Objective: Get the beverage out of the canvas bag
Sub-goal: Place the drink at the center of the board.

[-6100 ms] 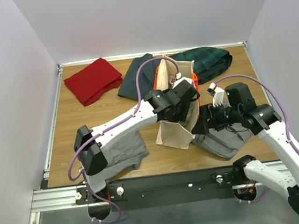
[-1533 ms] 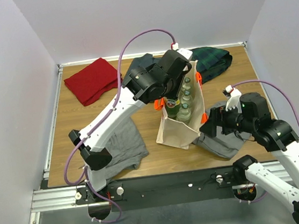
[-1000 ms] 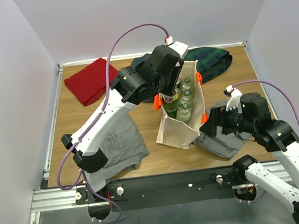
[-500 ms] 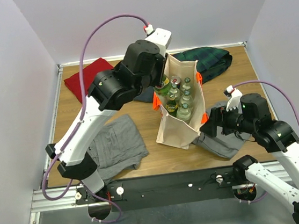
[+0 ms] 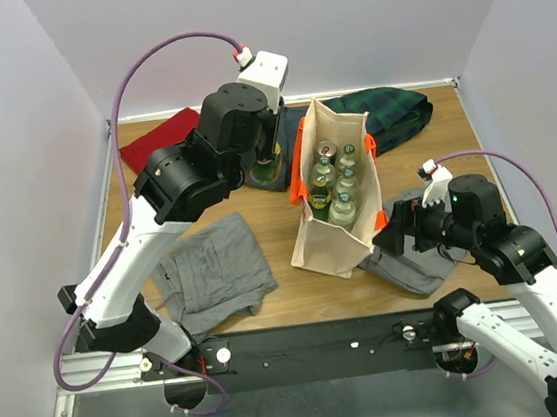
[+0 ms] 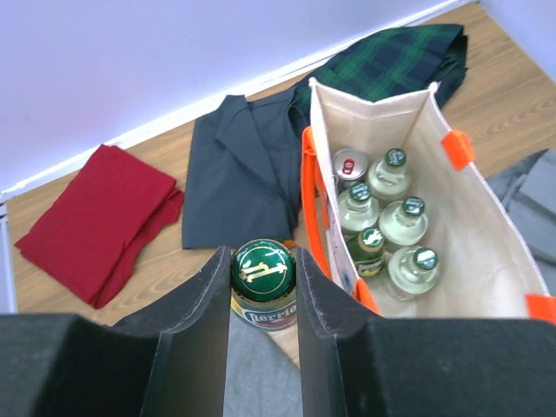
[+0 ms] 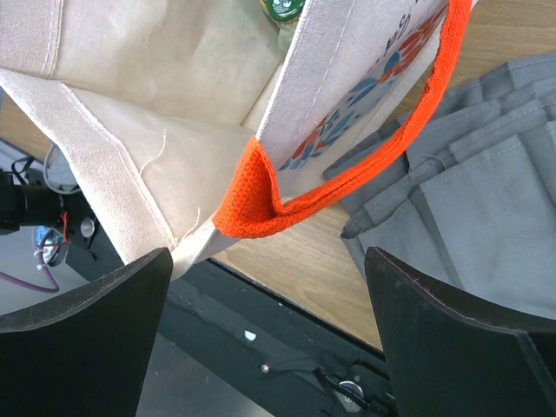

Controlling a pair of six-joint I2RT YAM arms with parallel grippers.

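Note:
The canvas bag (image 5: 328, 248) stands upright mid-table, beige with orange handles, and holds several bottles and a can (image 5: 336, 187). My left gripper (image 5: 267, 157) is shut on the neck of a green Perrier bottle (image 6: 263, 269). It holds the bottle outside the bag, to the bag's left, above the table. In the left wrist view the bag's open top (image 6: 486, 226) is to the right. My right gripper (image 7: 269, 334) is wide open and empty at the bag's near right corner. An orange handle (image 7: 261, 204) lies just ahead of its fingers.
A red cloth (image 5: 160, 141) lies at the back left. A dark slate garment (image 6: 234, 174) and a green plaid cloth (image 5: 388, 110) lie behind the bag. Grey folded clothes (image 5: 215, 271) lie front left. Grey trousers (image 5: 416, 263) lie under my right gripper.
My left arm has risen out of the bag with the green bottle and swung left, clear of the bag. The right arm has shifted slightly right and turned, and the bag has stayed put.

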